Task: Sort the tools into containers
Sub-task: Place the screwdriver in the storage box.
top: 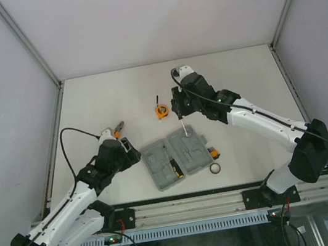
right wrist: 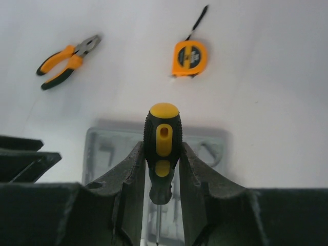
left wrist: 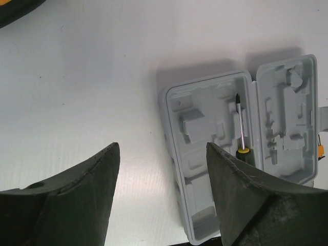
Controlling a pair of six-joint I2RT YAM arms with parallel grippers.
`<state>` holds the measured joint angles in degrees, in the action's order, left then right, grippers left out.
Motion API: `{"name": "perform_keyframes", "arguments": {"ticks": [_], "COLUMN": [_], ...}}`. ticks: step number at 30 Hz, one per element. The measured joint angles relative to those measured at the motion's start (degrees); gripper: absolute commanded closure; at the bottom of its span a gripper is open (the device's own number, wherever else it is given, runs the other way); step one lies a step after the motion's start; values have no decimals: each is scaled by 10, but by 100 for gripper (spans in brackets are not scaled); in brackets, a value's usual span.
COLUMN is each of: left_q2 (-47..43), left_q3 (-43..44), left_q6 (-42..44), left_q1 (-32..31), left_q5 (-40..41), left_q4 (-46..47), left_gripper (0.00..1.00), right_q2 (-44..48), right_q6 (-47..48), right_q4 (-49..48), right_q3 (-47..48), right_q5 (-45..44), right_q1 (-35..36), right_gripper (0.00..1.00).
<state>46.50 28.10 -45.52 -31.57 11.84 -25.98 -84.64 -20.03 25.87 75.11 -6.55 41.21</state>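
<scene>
The right gripper (right wrist: 162, 171) is pinching a black-and-orange screwdriver (right wrist: 163, 125) by its handle, with one finger (right wrist: 128, 179) on each side of the grip. The orange butt stands clear past the fingertips and the metal shaft runs out the other way. The open grey tool case (right wrist: 100, 146) lies under this gripper. In the overhead view the shaft's tip is over the far edge of the case half nearer the right arm — whether it touches the plastic I cannot tell. The round orange tape measure (right wrist: 189, 57) sits on the white table (top: 238, 80) just beside the gripper, on the left arm's side. The orange-handled pliers (right wrist: 66, 60) lie farther off the same way.

The left gripper (top: 128, 146) has its fingers (left wrist: 77, 200) spread wide with nothing between them, above the table beside the case. The pliers lie just beyond it on the far side. In its own camera, a second screwdriver (left wrist: 241, 123) rests in a recess of the case half nearer this gripper, next to the hinge, with its handle partly hidden behind one finger. Across the case from the left gripper — on the right arm's side — the small bit set (top: 213, 151) and the dark ring (top: 215, 168) sit on the table just beside the case's edge.
</scene>
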Motion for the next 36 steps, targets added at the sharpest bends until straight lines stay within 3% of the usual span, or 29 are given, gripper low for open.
{"name": "perform_keyframes", "arguments": {"ticks": [11, 27, 36], "left_q2": [0, -4, -4], "left_q3": [0, -30, -30], "left_q6": [0, -5, -5], "left_q1": [0, 0, 0], "left_q5": [0, -5, -11], "left_q4": [5, 16, 25], "left_gripper": [28, 29, 29], "right_q2": [-19, -143, -212], "right_q6": [-68, -124, -139], "right_q4": [-6, -10, -29], "right_q3": [-19, -20, -20], "right_q5": [49, 50, 35], "right_q1": [74, 132, 144], "right_gripper": [100, 100, 91]}}
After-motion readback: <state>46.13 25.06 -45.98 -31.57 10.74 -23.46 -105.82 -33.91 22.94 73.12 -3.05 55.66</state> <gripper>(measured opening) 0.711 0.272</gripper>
